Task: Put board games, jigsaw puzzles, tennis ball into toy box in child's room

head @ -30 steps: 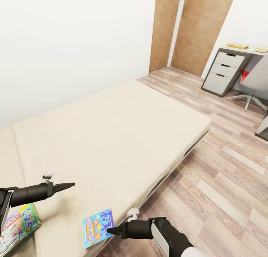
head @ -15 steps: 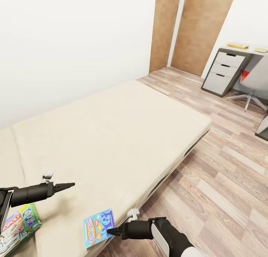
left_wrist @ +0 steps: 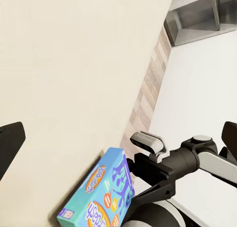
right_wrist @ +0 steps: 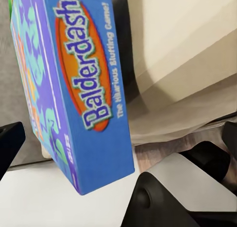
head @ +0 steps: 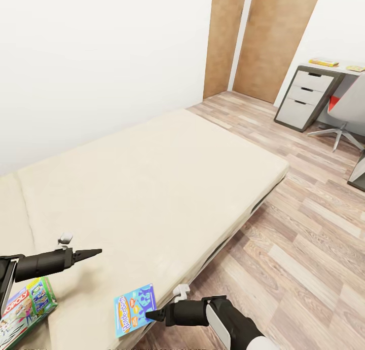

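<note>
The head view looked down over a cream bed that ran from the lower left toward the middle of the room, with plank floor to its right and a white wall behind. A blue game box lay at the bed's near edge, its cover reading "Balderdash" in the right wrist view. The right pincer sat at that box's right edge, its tip touching or just beside it; whether its fingers were spread or pressed together could not be told. In the left wrist view the same box lay at the mattress edge with the right arm just beside it. The left pincer hung over the bed, well apart from the blue box, its fingers spread wide open and holding nothing. A second game box, green and white with red lettering, lay at the bed's lower left, below the left arm. Far off at the upper right stood a worktop with grey drawers, some flat yellow items on top, and a chair beside it. Two wooden door panels stood against the back wall.
</note>
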